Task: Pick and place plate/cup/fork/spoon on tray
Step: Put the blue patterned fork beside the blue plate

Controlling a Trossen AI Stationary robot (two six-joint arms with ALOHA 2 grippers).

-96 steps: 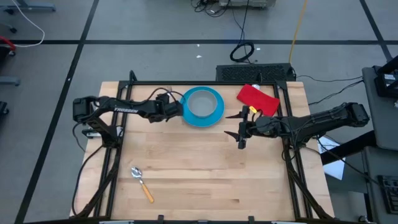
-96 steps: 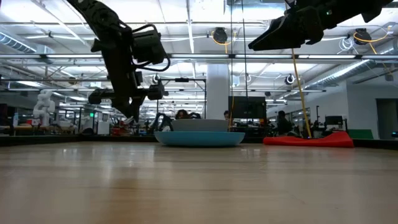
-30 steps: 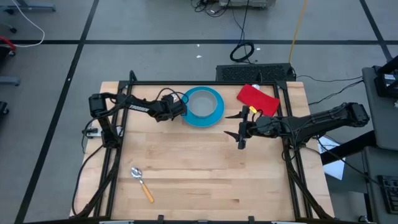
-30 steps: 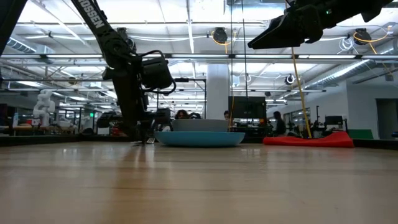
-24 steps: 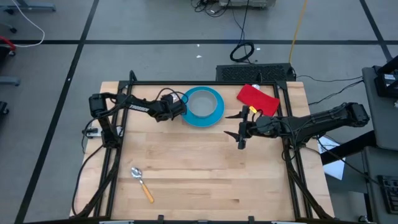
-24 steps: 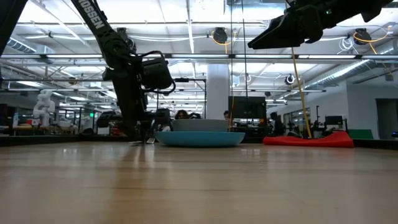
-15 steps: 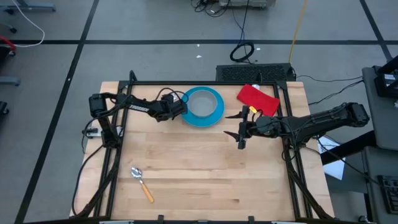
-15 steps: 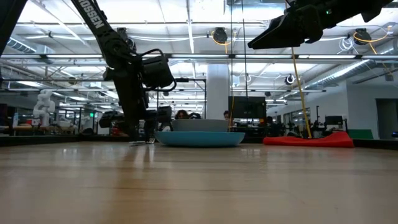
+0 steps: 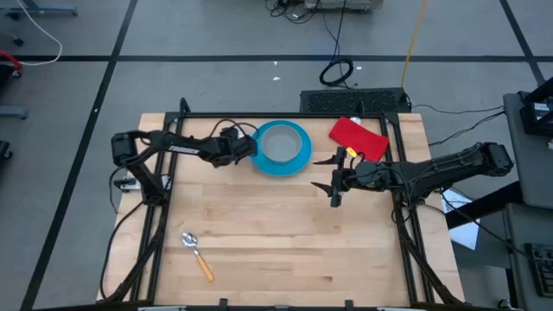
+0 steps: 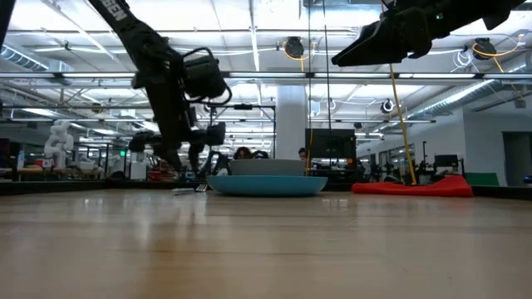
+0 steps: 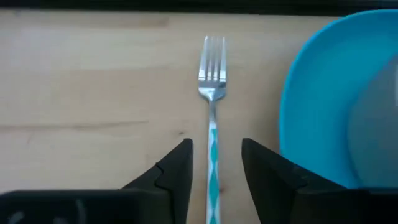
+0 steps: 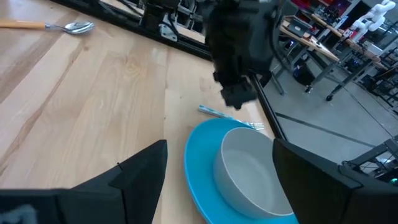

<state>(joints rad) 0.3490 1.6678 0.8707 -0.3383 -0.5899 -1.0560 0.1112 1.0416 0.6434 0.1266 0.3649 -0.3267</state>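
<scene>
The fork [image 11: 212,93] lies flat on the wooden worktop [image 9: 285,233], just beside the blue plate [image 9: 296,156] on the side toward the left arm. Its handle, patterned with pale blue diamonds, runs toward the left wrist camera and its tines point away. The pale grey cup [image 9: 278,145] sits on the plate.

The left hand [image 9: 245,149] hangs above the fork with its two fingers [image 11: 176,172] parted only narrowly and nothing between them; in the left wrist view the handle runs straight down the gap. The low view shows this hand raised off the worktop, with the fork [image 10: 188,189] lying below it.

The fork has just been set down, and the hand is drawing away from it. To do it well, the hand should rise clear with the handle centred as it is, fingers clear of it on both sides before closing. A slim flat utensil gives little to grip, so closing too high would likely miss it or flick it toward the plate. The plate's rim is close to one finger, so avoid drifting that way.

The spoon [image 9: 197,254] lies well apart near the front of the worktop. The right hand [image 9: 335,175] waits open and empty beyond the plate, near a red cloth [image 9: 358,136].
</scene>
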